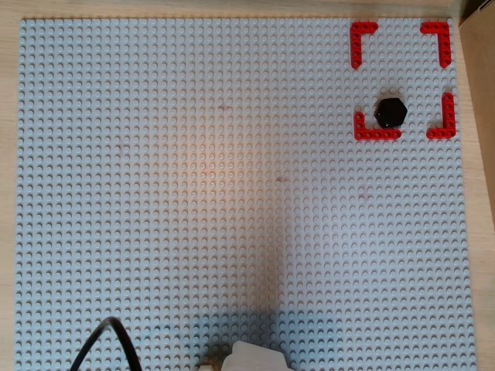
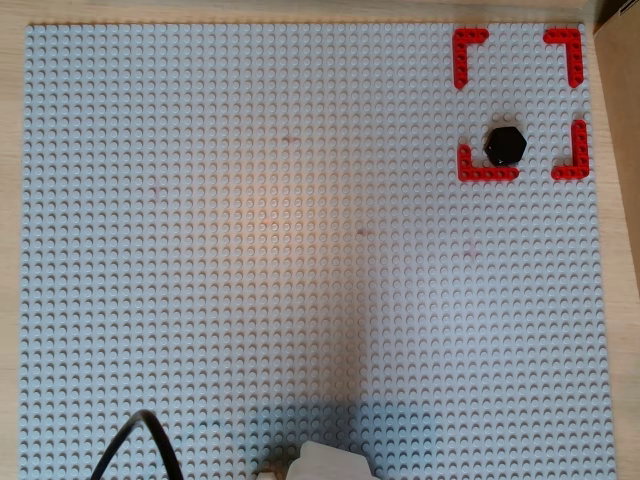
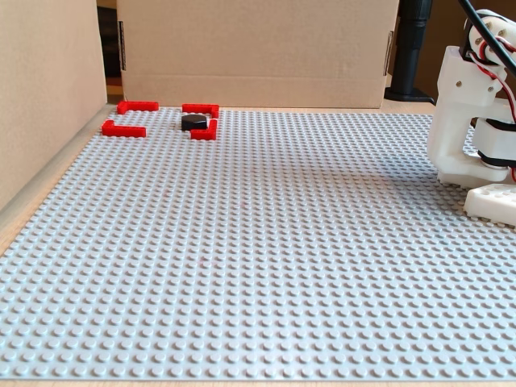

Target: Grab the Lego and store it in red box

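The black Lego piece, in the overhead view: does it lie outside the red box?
No, the black Lego piece lies inside the red box, close to its lower left corner piece.

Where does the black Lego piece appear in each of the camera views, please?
Both overhead views: the Lego is at upper right, inside the red box, by its lower-left corner piece.
Fixed view: the Lego is at far upper left, inside the same outline.
Shared landmark: the red corner pieces.
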